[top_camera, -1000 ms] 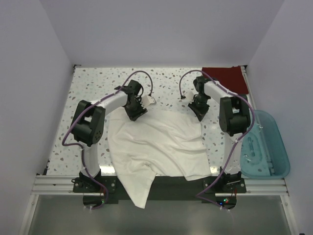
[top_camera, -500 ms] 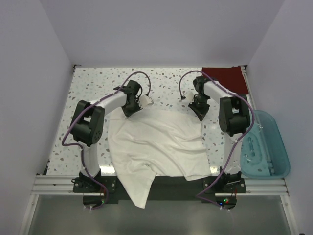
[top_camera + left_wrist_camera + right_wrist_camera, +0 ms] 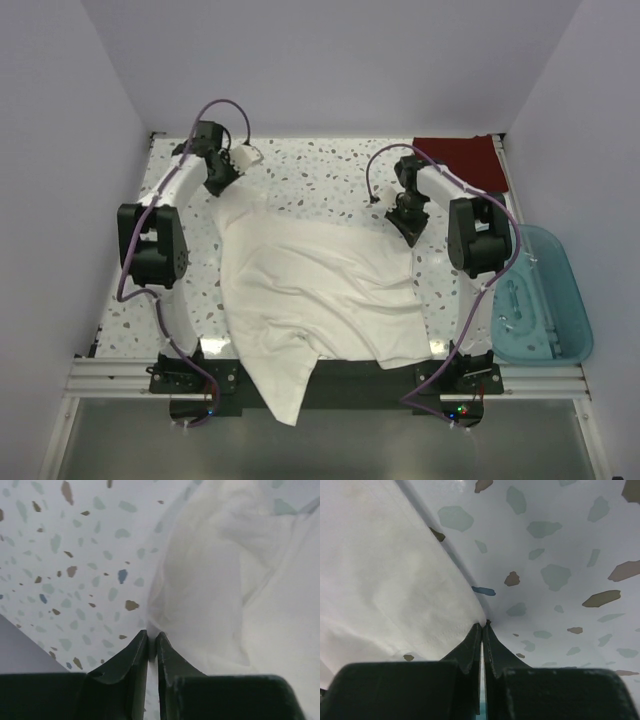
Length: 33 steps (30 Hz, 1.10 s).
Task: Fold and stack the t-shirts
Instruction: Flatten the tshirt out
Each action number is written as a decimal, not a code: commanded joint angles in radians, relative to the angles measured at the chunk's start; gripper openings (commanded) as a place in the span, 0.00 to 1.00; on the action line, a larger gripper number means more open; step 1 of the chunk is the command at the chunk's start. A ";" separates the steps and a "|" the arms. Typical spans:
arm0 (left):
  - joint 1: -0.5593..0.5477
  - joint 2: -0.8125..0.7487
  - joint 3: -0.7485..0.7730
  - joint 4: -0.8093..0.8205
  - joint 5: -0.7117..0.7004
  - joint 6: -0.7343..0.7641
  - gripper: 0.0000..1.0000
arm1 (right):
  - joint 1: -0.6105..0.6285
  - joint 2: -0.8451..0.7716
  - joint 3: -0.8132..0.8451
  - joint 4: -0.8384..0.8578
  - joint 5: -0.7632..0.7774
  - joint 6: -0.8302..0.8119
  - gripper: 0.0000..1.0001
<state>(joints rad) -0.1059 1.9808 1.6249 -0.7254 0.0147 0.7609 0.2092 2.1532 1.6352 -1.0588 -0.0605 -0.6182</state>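
Note:
The large white t-shirt [image 3: 320,290] lies rumpled across the middle of the table, and its near part hangs over the front edge. My left gripper [image 3: 216,186] is at the far left, nearly shut on the shirt's far-left edge; the cloth [image 3: 225,590] sits pinched between its tips [image 3: 152,635]. My right gripper [image 3: 408,226] is shut on the shirt's far-right corner [image 3: 385,580], low against the table [image 3: 484,625]. The dark red folded t-shirt [image 3: 460,160] lies at the far right corner, apart from both grippers.
A translucent teal plastic bin [image 3: 537,295] stands off the table's right edge. White walls close in the left, back and right sides. The speckled tabletop [image 3: 330,170] shows bare between the grippers and the back wall.
My left arm has swung up, left and toward the back, drawing the shirt's far-left edge with it. The right arm and its corner have not moved.

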 commanded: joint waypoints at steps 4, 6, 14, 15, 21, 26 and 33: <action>0.106 0.127 0.180 0.001 0.129 0.052 0.32 | -0.002 -0.015 0.043 0.016 0.033 -0.011 0.00; 0.138 0.168 0.246 -0.022 0.155 0.038 0.42 | -0.004 -0.021 0.048 0.011 0.034 -0.012 0.00; 0.241 0.219 0.339 -0.085 0.266 -0.127 0.59 | -0.002 -0.030 0.063 -0.007 0.028 -0.008 0.00; 0.245 0.219 0.328 -0.085 0.283 -0.162 0.60 | -0.002 -0.029 0.064 -0.007 0.028 -0.008 0.00; 0.282 0.260 0.329 -0.112 0.359 -0.268 0.64 | -0.004 -0.026 0.069 -0.009 0.028 -0.011 0.00; 0.293 0.303 0.339 -0.134 0.418 -0.305 0.64 | -0.004 -0.016 0.090 -0.026 0.022 -0.012 0.00; 0.295 0.332 0.294 -0.114 0.419 -0.336 0.61 | -0.004 -0.018 0.101 -0.033 0.024 -0.015 0.00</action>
<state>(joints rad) 0.1825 2.3135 1.9255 -0.8463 0.4068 0.4599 0.2085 2.1532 1.7012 -1.0721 -0.0433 -0.6212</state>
